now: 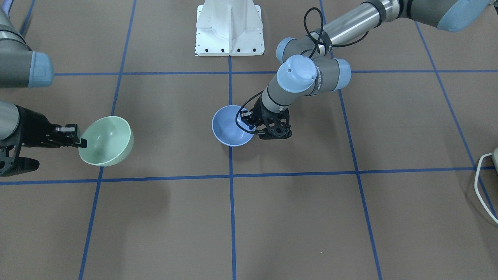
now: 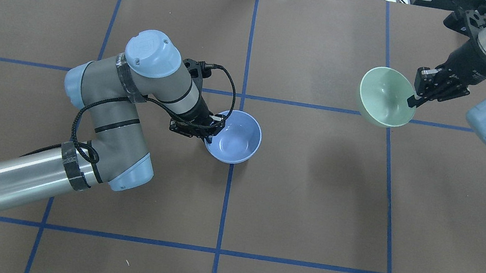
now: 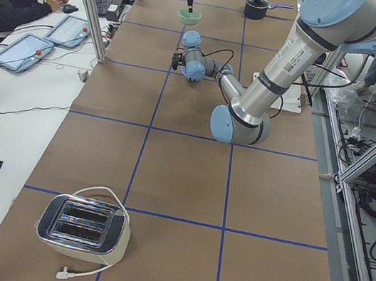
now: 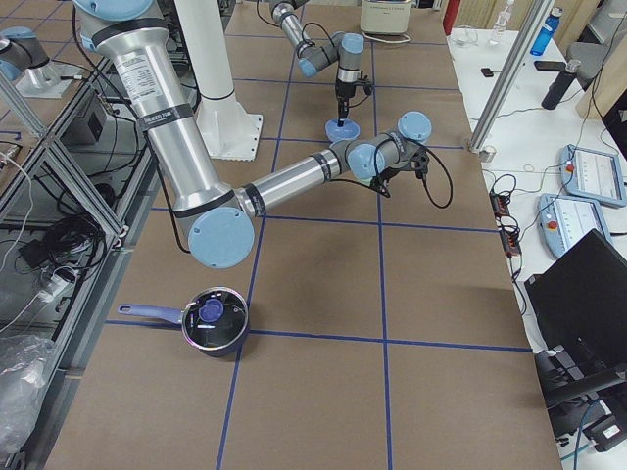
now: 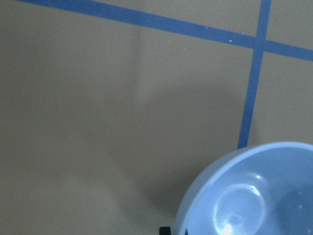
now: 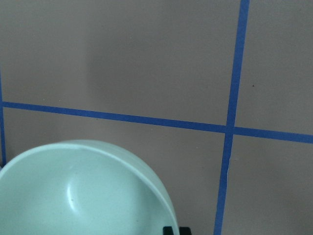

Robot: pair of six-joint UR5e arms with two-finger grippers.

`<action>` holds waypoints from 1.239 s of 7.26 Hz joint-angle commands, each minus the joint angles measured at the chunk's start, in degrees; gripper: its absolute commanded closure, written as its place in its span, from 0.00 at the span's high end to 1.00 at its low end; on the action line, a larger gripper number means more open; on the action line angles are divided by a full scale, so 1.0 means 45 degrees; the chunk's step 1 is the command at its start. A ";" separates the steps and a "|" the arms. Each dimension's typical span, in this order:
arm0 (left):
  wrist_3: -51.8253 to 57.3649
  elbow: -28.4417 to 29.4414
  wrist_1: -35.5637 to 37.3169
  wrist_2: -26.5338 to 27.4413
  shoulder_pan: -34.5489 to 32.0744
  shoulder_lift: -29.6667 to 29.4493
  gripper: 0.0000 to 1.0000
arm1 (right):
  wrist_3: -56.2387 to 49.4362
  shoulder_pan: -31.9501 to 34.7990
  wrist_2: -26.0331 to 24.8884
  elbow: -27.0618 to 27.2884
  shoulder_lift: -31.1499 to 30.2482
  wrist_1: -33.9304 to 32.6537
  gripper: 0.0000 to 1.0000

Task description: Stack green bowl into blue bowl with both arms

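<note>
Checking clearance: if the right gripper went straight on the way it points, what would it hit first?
Pointing down, the right gripper with its pale mint-green plastic bowl would probably meet brown table paper first; the light blue plastic bowl sits aside.

From overhead, open table [image 2: 310, 204] round the blue bowl [image 2: 239, 139] from 12 through 3 to 6 o'clock, with the green bowl [image 2: 382, 100] off at 2. Barred at 9 by the left gripper [image 2: 212, 134] on the rim, backed from 8 to 10 by the left arm [image 2: 133, 96]. At the green bowl's 3, barred by the right gripper [image 2: 412, 102]; beneath that bowl, seemingly a gap above the table.
</note>
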 commanded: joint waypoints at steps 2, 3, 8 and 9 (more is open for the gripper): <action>-0.0015 0.0021 -0.0010 0.0049 0.0056 -0.0020 0.00 | 0.0002 0.0019 -0.0001 0.0011 0.0004 0.0000 0.00; 0.0004 0.0021 -0.0029 0.0049 0.0057 -0.0020 0.09 | 0.0002 0.0019 -0.0001 -0.0008 0.0004 0.0000 0.00; -0.0367 -0.0700 0.0088 -0.0882 -0.0446 0.0135 0.98 | 0.1402 -0.0350 0.0058 0.0011 0.0781 0.0019 0.00; -0.0231 -0.0933 0.0069 -0.2048 -0.1225 0.0600 0.98 | 0.1988 -0.0546 0.0077 0.0088 0.1056 0.0039 0.00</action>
